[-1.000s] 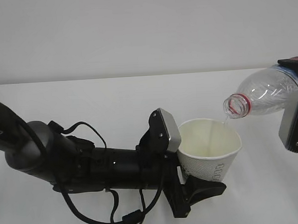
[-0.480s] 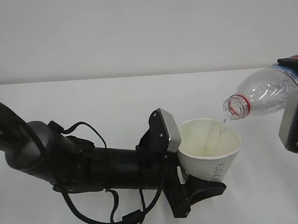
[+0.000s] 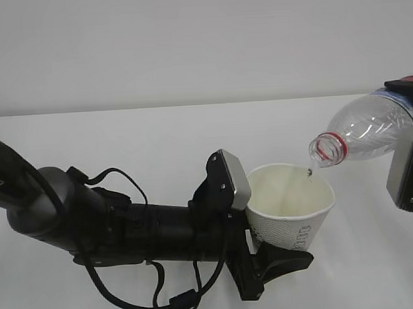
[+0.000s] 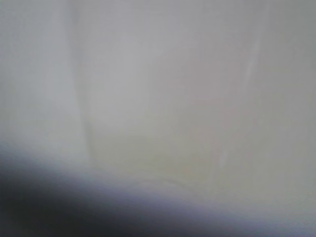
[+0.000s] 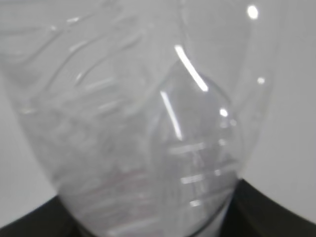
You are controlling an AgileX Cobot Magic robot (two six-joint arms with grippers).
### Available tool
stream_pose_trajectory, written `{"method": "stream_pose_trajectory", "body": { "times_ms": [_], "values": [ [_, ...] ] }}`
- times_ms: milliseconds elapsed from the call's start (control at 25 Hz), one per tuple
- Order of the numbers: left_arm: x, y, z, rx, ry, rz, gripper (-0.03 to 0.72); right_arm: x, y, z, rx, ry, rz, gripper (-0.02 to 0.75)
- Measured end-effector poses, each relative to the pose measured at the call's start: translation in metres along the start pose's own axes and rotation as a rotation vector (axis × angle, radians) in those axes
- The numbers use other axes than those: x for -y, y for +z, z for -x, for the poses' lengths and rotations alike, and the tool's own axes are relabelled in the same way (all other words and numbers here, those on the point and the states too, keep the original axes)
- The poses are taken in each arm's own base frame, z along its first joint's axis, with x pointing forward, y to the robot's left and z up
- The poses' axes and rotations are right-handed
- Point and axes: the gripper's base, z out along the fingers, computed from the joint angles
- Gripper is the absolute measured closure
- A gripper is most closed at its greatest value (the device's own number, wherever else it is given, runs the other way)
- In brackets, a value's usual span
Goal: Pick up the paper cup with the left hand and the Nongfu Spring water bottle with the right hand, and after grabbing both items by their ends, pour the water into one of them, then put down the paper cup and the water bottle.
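White paper cup stands upright, clamped at its lower body between the jaws of the left hand, above the white table. The right hand grips the Nongfu Spring water bottle at its base end. The bottle is tilted, its red-ringed neck directly above the cup rim. A small drop of water hangs at the mouth.

On the left arm we read white letters "PER", cut off at the frame's edge. The cup carries dark green print on its side, too small and turned for us to read.
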Motion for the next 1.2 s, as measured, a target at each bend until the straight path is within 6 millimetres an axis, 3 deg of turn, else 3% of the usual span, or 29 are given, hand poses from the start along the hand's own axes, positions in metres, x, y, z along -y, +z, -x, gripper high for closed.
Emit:
{"method": "stream_pose_trajectory", "body": {
  "times_ms": [1200],
  "values": [
    [0.0,0.0,0.0,0.0,0.0,0.0,0.175,0.0007,0.0,0.0002,0.002,-0.014,-0.007,0.332]
  ]
}}
